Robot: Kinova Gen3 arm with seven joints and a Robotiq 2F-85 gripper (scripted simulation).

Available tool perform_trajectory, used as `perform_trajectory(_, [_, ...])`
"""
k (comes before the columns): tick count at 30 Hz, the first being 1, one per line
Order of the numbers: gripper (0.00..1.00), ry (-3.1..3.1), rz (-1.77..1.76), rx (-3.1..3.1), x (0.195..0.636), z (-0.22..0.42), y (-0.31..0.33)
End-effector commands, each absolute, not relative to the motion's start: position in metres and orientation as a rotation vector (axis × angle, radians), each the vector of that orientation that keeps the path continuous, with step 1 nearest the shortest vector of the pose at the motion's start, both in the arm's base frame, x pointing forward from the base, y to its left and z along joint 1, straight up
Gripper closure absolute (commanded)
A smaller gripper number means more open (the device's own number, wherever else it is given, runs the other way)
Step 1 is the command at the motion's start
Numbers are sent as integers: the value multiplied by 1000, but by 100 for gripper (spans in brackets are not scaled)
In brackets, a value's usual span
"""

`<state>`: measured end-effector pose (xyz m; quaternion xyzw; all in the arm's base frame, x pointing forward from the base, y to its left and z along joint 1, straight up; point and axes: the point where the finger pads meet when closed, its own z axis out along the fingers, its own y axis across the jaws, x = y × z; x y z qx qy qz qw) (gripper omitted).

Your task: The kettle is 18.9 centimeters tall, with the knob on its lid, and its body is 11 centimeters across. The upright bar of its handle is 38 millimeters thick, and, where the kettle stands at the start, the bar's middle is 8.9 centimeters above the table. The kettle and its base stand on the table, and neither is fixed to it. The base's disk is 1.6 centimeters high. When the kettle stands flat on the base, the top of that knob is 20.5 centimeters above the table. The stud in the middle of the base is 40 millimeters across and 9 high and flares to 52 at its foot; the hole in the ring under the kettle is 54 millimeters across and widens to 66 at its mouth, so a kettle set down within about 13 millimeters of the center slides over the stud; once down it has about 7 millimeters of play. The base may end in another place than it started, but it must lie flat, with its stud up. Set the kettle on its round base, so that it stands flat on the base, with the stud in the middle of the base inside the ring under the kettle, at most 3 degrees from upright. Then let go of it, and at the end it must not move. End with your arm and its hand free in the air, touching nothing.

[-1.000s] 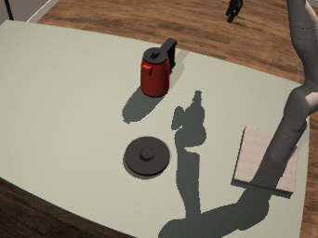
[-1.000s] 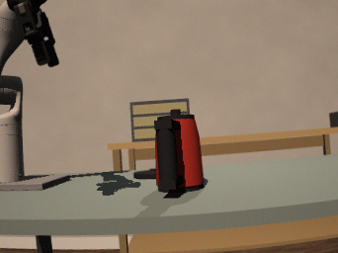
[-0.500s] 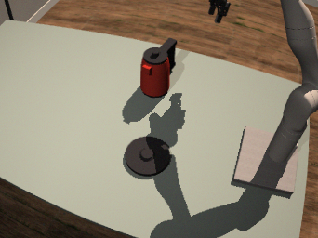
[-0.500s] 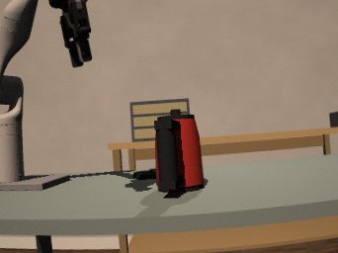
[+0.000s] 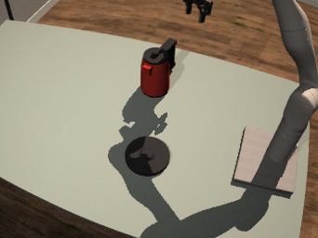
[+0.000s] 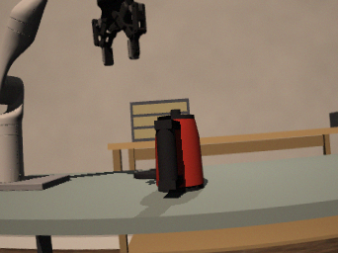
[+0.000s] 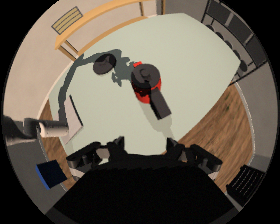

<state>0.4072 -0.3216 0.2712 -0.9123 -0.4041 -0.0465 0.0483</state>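
Observation:
The red kettle [image 5: 156,73] with a black lid and black handle [image 5: 169,49] stands upright on the table, toward the far side. It also shows in the exterior view [image 6: 179,152] and in the wrist view [image 7: 148,83]. The round black base [image 5: 147,155] lies flat on the table nearer the front, apart from the kettle, in the arm's shadow; it shows in the wrist view [image 7: 104,65] too. My gripper [image 5: 198,8] hangs high in the air beyond the kettle's handle side, open and empty. In the exterior view the gripper [image 6: 118,55] is well above and left of the kettle.
The arm's grey mounting plate [image 5: 266,161] lies at the table's right side, with the arm column rising from it. A wooden bench [image 6: 222,145] and a framed panel [image 6: 159,118] stand behind the table. The table's far edge is close behind the kettle.

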Motion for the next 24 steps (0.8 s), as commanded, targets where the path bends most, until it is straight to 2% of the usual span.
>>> perform_trajectory(1, [20, -1356, -125, -2738, 430, 274, -305])
perform_trajectory(8, [20, -1609, -69, -2644, 461, 279, -281])
perform_trajectory(24, [20, -1891, -8, -2509, 496, 287, -249])
